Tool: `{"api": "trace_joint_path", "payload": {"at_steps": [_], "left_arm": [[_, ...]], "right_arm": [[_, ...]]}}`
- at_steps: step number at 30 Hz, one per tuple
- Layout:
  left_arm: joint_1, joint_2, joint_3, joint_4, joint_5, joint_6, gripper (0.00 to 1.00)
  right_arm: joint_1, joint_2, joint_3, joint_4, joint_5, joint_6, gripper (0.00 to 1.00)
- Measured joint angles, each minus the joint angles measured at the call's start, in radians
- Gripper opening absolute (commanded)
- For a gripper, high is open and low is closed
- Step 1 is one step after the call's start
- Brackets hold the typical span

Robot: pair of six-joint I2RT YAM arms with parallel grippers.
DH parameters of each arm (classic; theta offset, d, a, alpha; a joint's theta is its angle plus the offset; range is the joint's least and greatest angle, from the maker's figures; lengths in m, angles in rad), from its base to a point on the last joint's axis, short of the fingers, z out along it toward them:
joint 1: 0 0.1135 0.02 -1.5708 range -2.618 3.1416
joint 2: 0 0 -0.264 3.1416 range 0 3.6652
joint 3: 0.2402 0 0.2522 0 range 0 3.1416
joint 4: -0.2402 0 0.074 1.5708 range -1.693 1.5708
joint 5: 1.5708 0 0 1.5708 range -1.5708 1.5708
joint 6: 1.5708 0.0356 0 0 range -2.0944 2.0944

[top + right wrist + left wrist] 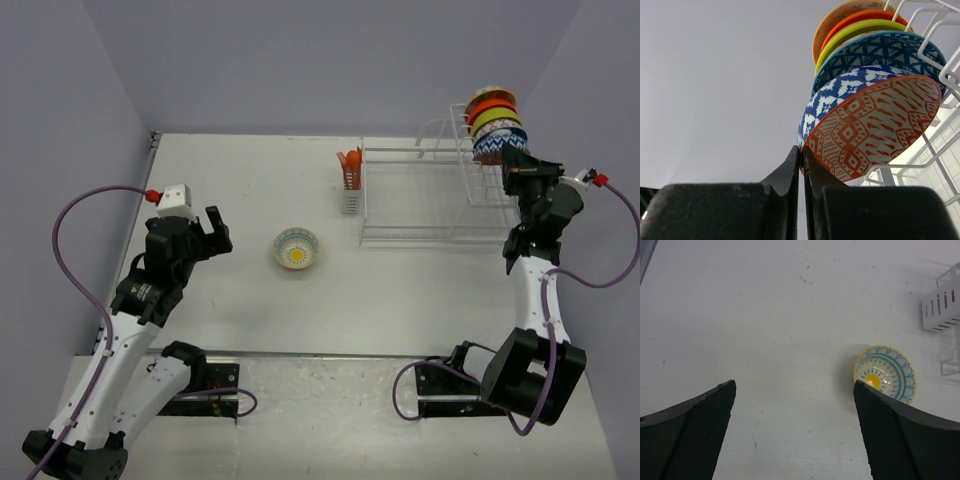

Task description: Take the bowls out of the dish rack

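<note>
5 bowls (880, 50) stand on edge in the raised slotted section of the dish rack (430, 240), packed face to back so the wires keep each one upright. This leaves little but their rims open to a grasp. That seems to be why the right fingers (782, 190) sit below and outside the rack at its far right corner. They are pressed together to a mere sliver at the lower rim of the nearest bowl (875, 125), the blue-and-white one with an orange-patterned inside. They appear to be pinching that rim, though the contact itself is too fine to be sure of. The other 4 stand behind it, farther from the fingers. 1 bowl with a yellow centre (885, 374) already rests upright on the table (400, 300), left of the rack. The left fingers (695, 435) are spread wide and hold nothing. They hover above the table with that bowl near one fingertip — likely just parked clear of the rack.
</note>
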Motion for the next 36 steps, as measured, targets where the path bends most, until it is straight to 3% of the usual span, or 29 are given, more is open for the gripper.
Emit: {"api": "trace_joint_path", "payload": {"at_steps": [18,23,26,29,33,36], "left_arm": [[0.000,0.000,0.000,0.000,0.000,0.000,1.00],[0.000,0.014,0.004,-0.002,-0.001,0.000,1.00],[0.000,0.057,0.070,-0.040,0.006,-0.006,1.00],[0.000,0.126,0.225,-0.073,0.053,-0.021,1.00],[-0.028,0.304,0.558,-0.100,0.137,-0.033,1.00],[-0.121,0.472,0.824,-0.142,0.150,-0.034,1.00]], "right_arm": [[-0.003,-0.131,-0.015,0.019,-0.063,0.012,0.00],[0.025,-0.157,0.092,-0.134,-0.138,-0.128,0.00],[0.178,-0.154,0.291,-0.373,-0.148,-0.385,0.00],[0.458,-0.150,0.481,-0.554,-0.154,-0.678,0.00],[0.746,-0.171,0.540,-0.718,-0.104,-0.981,0.00],[0.972,-0.134,0.545,-0.859,0.051,-1.171,0.00]]}}
